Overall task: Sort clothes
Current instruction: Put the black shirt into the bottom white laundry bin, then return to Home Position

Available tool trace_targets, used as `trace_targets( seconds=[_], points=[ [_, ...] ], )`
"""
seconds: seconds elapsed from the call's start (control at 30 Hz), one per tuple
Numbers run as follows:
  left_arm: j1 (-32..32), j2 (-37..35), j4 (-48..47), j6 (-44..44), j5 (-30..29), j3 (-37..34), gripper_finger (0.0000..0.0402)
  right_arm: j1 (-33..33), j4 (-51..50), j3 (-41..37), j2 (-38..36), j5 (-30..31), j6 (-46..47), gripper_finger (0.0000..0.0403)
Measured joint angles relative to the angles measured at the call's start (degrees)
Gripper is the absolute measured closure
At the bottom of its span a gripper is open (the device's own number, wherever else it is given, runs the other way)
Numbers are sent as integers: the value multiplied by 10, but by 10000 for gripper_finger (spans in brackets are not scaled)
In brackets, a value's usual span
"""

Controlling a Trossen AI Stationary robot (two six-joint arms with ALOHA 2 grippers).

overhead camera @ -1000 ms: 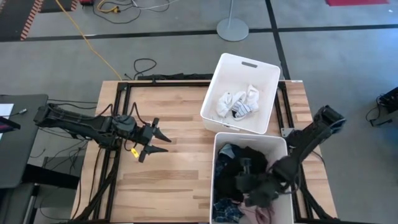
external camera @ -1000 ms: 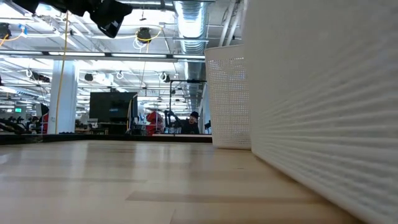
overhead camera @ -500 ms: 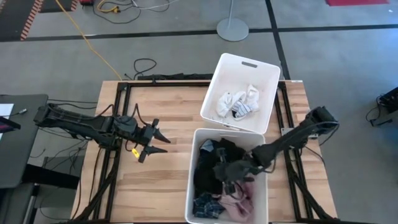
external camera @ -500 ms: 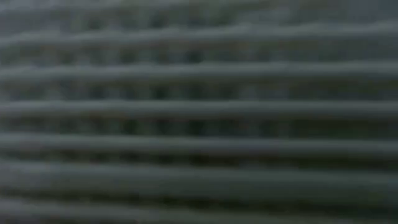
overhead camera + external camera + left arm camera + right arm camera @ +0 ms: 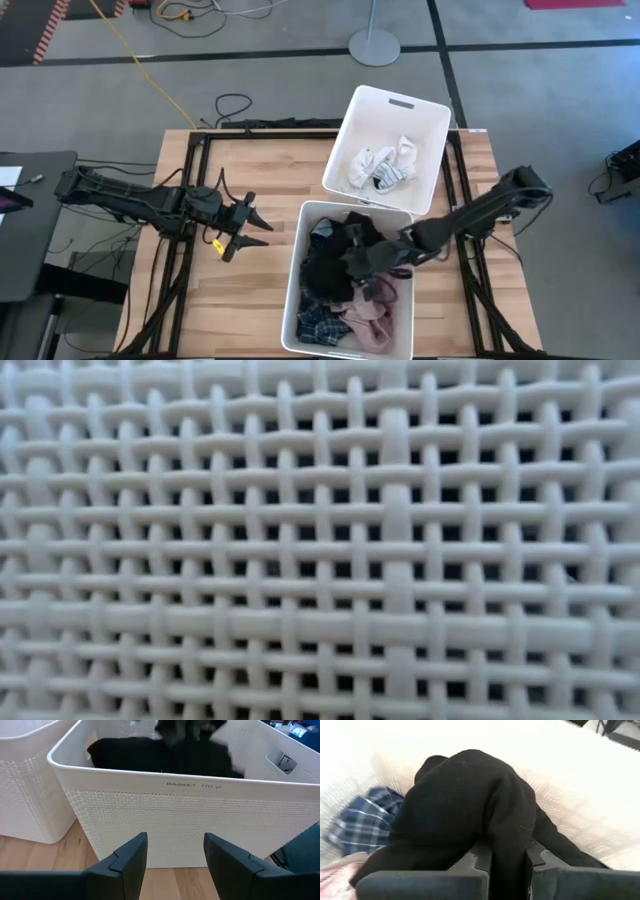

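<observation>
Reaching into the lower bin (image 5: 293,300) at centre-right of the high view, the right gripper (image 5: 362,262) has its fingers clamped on the black piece (image 5: 465,805). That piece lies in the bin with the plaid shirt (image 5: 320,325) and pink piece (image 5: 375,318) below it. The socks (image 5: 383,166) lie in the upper bin (image 5: 425,125), above it in the frame. At left, over bare table (image 5: 250,290), the left gripper (image 5: 250,228) waits with its fingers apart, holding nothing. The low view shows only bin mesh.
</observation>
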Motion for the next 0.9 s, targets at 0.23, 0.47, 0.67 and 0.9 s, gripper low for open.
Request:
trace_targets(
  seconds=[0.23,0.47,0.67,0.9],
  points=[
    [0,0,0,5,-9,0,212,35,-10,0,-75,4,17,272],
    [0,0,0,3,-14,0,212,38,-79,0,-101,4,91,153],
    [0,0,0,0,-15,0,212,63,-138,0,-165,4,128,121],
    [-6,-26,55,53,-25,4,212,154,-154,2,-265,125,77,121]
  ],
)
